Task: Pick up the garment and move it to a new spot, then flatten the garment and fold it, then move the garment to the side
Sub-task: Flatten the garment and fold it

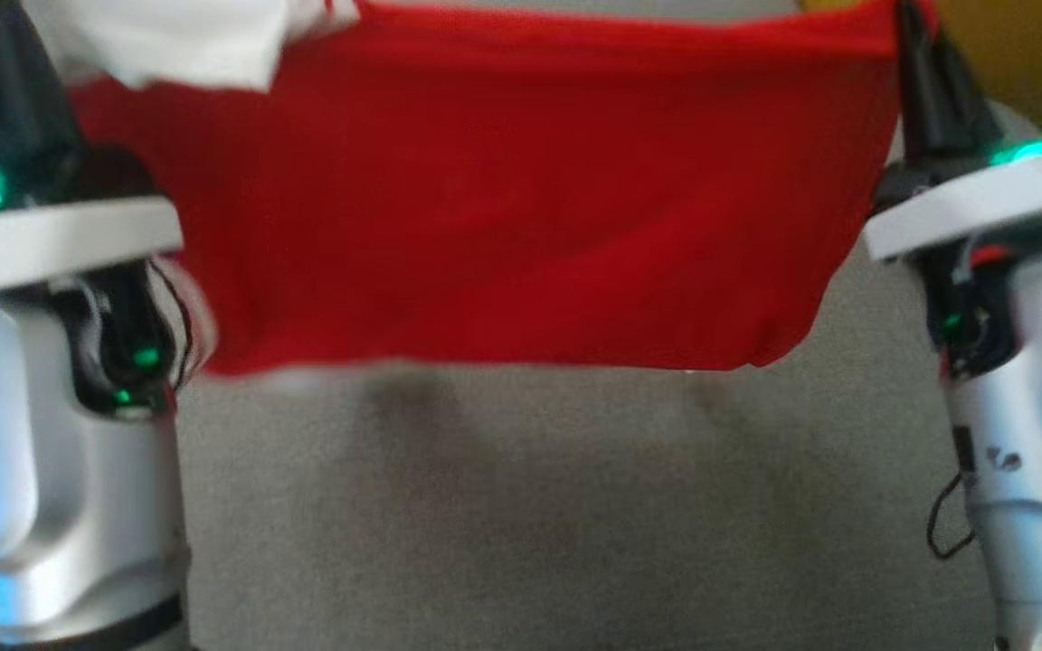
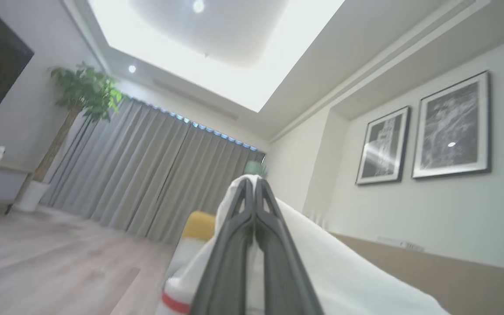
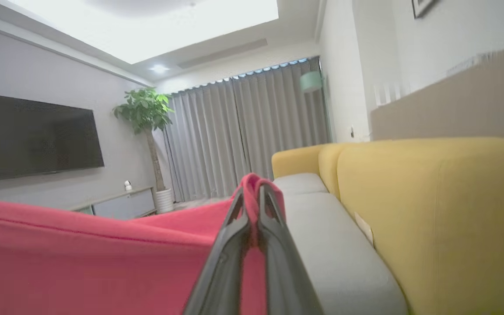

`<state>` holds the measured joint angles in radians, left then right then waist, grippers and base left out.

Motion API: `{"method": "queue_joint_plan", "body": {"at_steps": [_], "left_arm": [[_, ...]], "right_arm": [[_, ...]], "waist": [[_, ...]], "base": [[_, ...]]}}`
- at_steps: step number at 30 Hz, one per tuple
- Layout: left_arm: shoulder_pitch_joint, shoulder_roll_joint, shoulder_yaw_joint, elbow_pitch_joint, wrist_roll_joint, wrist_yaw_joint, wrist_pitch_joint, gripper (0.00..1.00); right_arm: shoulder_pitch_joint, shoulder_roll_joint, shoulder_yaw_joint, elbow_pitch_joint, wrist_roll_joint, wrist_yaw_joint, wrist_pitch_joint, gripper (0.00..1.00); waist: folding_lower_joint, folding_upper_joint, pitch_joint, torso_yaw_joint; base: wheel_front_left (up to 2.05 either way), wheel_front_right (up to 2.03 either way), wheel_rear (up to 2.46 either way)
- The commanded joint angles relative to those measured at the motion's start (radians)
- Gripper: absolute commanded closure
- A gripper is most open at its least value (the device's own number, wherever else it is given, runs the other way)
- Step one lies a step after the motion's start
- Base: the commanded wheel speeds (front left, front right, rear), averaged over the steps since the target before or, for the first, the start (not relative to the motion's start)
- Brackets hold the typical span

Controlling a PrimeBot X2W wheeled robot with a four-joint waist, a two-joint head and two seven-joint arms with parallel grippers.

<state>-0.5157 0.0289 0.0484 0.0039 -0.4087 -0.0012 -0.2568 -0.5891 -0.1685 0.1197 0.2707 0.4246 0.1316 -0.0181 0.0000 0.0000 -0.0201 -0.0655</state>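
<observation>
garment [image 1: 503, 226] stretched aloft | left tool [image 2: 253, 183] clamps its white part | right tool [image 3: 252, 186] clamps red edge, yellow sofa [image 3: 431, 197] beyond

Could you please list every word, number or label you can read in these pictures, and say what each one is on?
None can be read.
The garment shows plain red cloth with no print in sight.
The framed pictures on the wall bear no legible lettering.

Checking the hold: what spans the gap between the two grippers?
The red garment hangs stretched between the left gripper and the right gripper, seen in the head view.
</observation>
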Motion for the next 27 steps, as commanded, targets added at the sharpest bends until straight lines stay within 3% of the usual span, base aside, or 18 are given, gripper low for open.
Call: {"method": "queue_joint_plan", "body": {"at_steps": [1, 11, 16, 18, 19, 24, 27], "left_arm": [[-0.068, 0.022, 0.034, -0.057, -0.010, -0.002, -0.004, 1.00], [-0.128, 0.054, 0.041, -0.257, -0.003, 0.057, 0.124, 1.00], [-0.185, 0.082, 0.017, -0.215, 0.009, 0.056, 0.193, 1.00], [-0.250, 0.101, 0.005, -0.156, 0.013, 0.044, 0.212, 1.00], [-0.341, 0.127, -0.012, -0.068, 0.023, 0.021, 0.219, 1.00], [-0.635, 0.196, -0.045, 0.235, 0.082, -0.027, 0.155, 1.00], [-0.809, 0.215, -0.059, 0.419, 0.116, -0.038, 0.074, 1.00]], "right_arm": [[-0.049, 0.001, 0.001, -0.065, -0.010, -0.001, 0.027, 1.00], [0.040, 0.068, -0.099, -0.392, -0.065, -0.001, 0.293, 1.00], [0.002, 0.082, -0.110, -0.416, -0.089, -0.001, 0.354, 1.00], [-0.056, 0.078, -0.105, -0.379, -0.102, -0.001, 0.364, 1.00], [-0.144, 0.045, -0.081, -0.316, -0.126, -0.001, 0.345, 1.00], [-0.455, -0.039, -0.002, -0.016, -0.184, -0.001, 0.195, 1.00], [-0.651, -0.049, -0.009, 0.188, -0.214, -0.001, 0.065, 1.00]], "waist": [[0.0000, 0.0000, -0.015, -0.008], [0.0000, 0.0000, 0.018, -0.003], [0.0000, 0.0000, 0.111, 0.000], [0.0000, 0.0000, 0.172, 0.003], [0.0000, 0.0000, 0.242, 0.007], [0.0000, 0.0000, 0.388, 0.016], [0.0000, 0.0000, 0.428, 0.030]], "base": [[0.00, 0.00, 0.00], [0.00, 0.00, 0.00], [0.00, 0.00, 0.00], [0.00, 0.00, 0.00], [0.00, 0.00, 0.00], [0.00, 0.00, 0.00], [0.00, 0.00, 0.00]]}}
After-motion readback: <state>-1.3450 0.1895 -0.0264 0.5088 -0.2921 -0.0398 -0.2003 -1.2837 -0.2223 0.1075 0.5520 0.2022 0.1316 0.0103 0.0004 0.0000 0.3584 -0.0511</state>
